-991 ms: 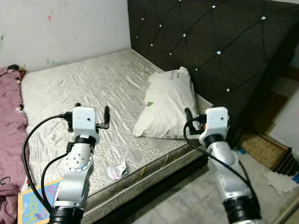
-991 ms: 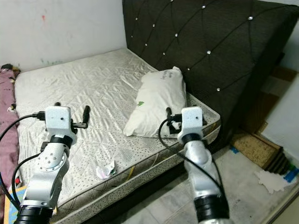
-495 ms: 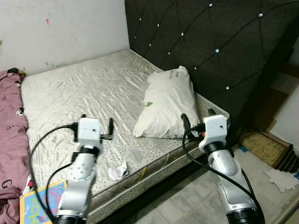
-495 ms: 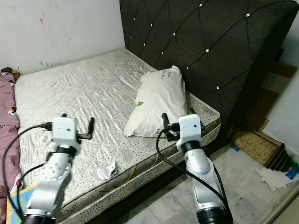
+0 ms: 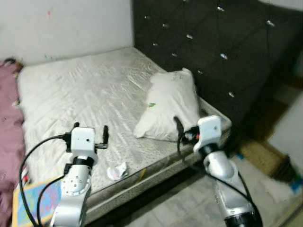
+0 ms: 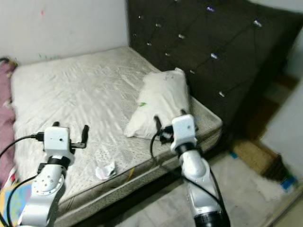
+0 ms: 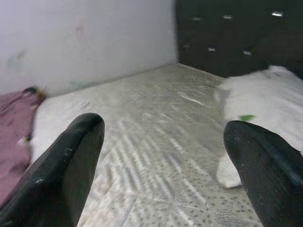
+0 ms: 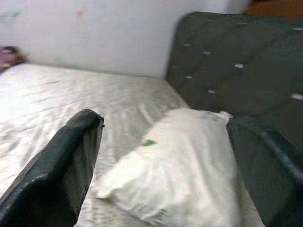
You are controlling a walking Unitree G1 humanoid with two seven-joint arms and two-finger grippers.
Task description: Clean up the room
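From the head, a plump white pillow (image 5: 170,106) lies on the quilted mattress (image 5: 80,94) against the tufted black headboard (image 5: 222,56), crumpled paper (image 5: 116,171) near the bed's edge; both wrist views show the left gripper (image 7: 163,161) and right gripper (image 8: 165,161) spread wide, empty.

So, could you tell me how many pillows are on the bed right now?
1. The white pillow lies on the mattress near the dark headboard, ahead of the right gripper. Others could be out of frame.
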